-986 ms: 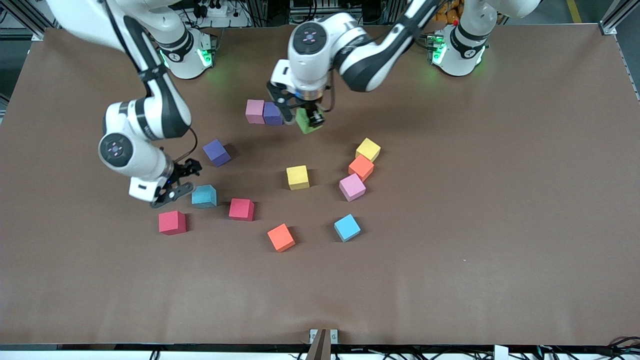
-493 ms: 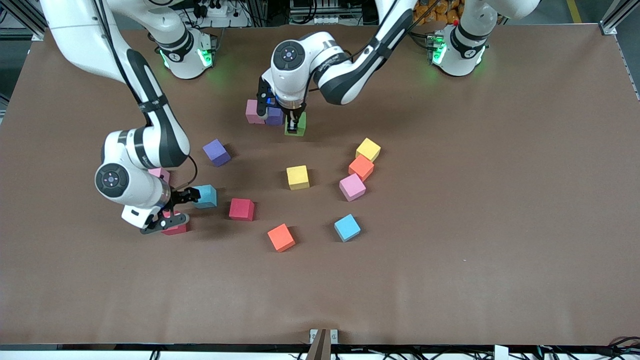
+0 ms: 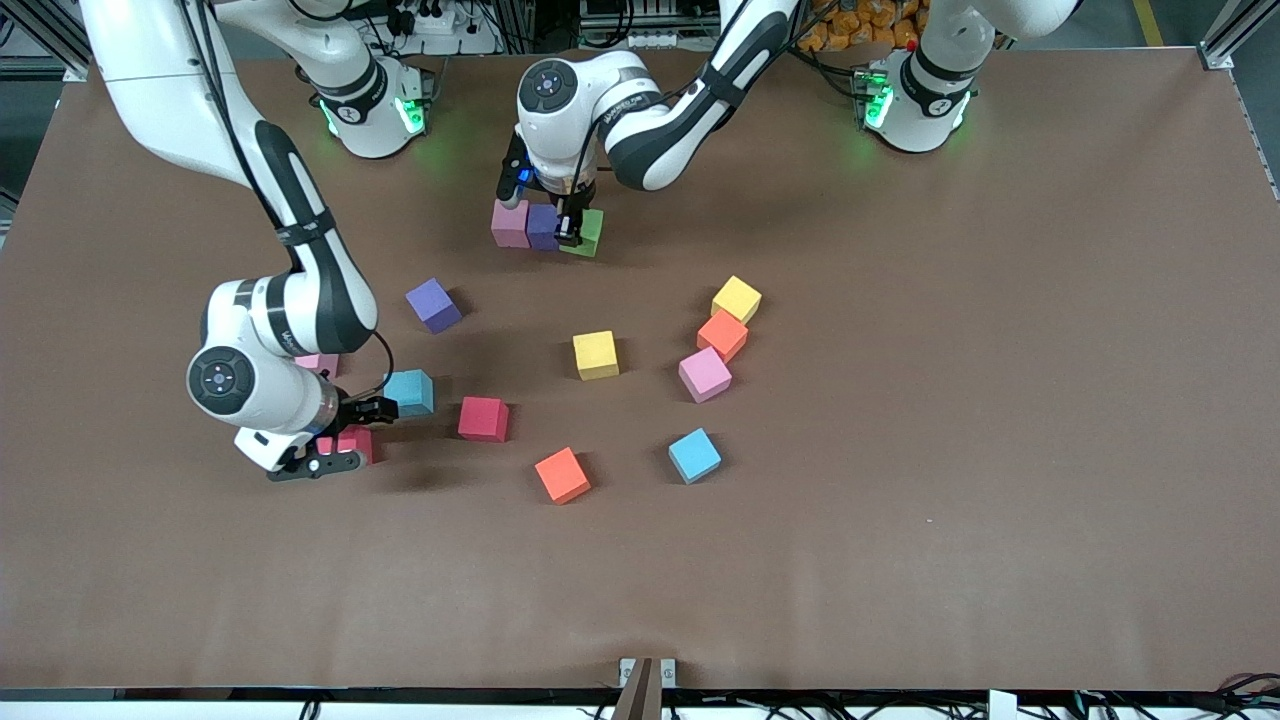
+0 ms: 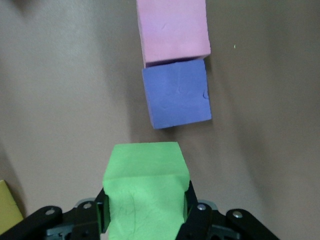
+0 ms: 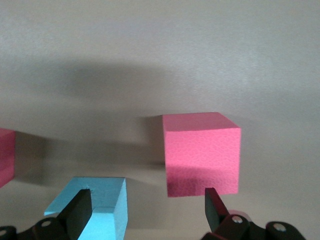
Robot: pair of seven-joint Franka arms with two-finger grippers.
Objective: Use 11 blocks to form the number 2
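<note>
The blocks are small matte foam cubes, all one size, spread over the brown counter (image 3: 1000, 400). Toward the edge where the arm bases stand, a pink block (image 3: 509, 223) and a purple block (image 3: 542, 226) sit touching side by side, and the green block (image 3: 588, 232) is just beside the purple one on its left-arm side, with a narrow gap showing in the left wrist view (two cubes in a row so far). The left gripper (image 3: 570, 228) has its jaws clamped on that green block (image 4: 145, 192), held above the counter. Loose cubes fill the middle: another purple block (image 3: 433, 304), a yellow block (image 3: 595, 354), a second yellow block (image 3: 736, 298) touching an orange block (image 3: 722, 335), which touches a pink block (image 3: 704, 374), plus a light blue block (image 3: 693, 455), an orange block (image 3: 561, 474) and a red block (image 3: 483, 418). Toward the right arm's end, the right gripper (image 3: 340, 437) is above the counter with its jaws apart, near a red block (image 3: 352, 440), beside a light blue block (image 3: 410, 391).
</note>
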